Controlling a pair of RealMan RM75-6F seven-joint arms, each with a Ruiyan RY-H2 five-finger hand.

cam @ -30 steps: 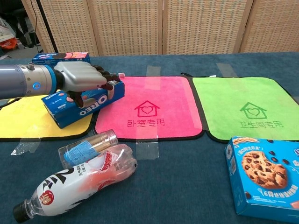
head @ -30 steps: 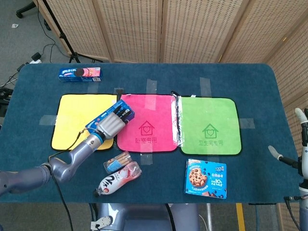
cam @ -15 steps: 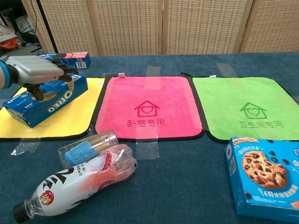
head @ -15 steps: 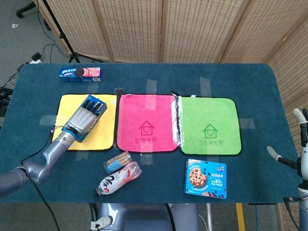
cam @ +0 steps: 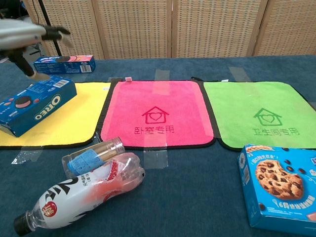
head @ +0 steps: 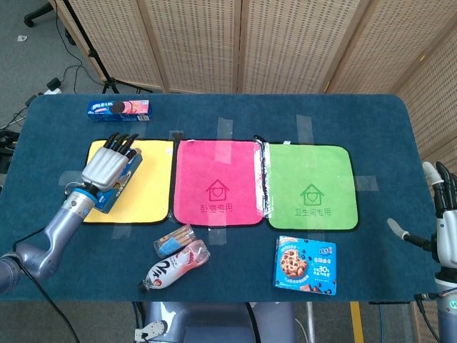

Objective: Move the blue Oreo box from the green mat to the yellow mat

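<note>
My left hand [head: 108, 166] hovers with fingers spread and nothing in its grasp, directly above the blue rectangular cardboard Oreo box [cam: 34, 104]. The box lies flat beneath my palm on the yellow cloth mat [head: 148, 187], clear of my fingers in the chest view. The green cloth mat [head: 310, 187] sits far off to the right of that hand. My right hand [head: 443, 223] is at the table's right edge, fingers apart, holding nothing.

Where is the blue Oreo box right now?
The blue Oreo box lies on the yellow mat, far left in the chest view, under the raised left hand.
</note>
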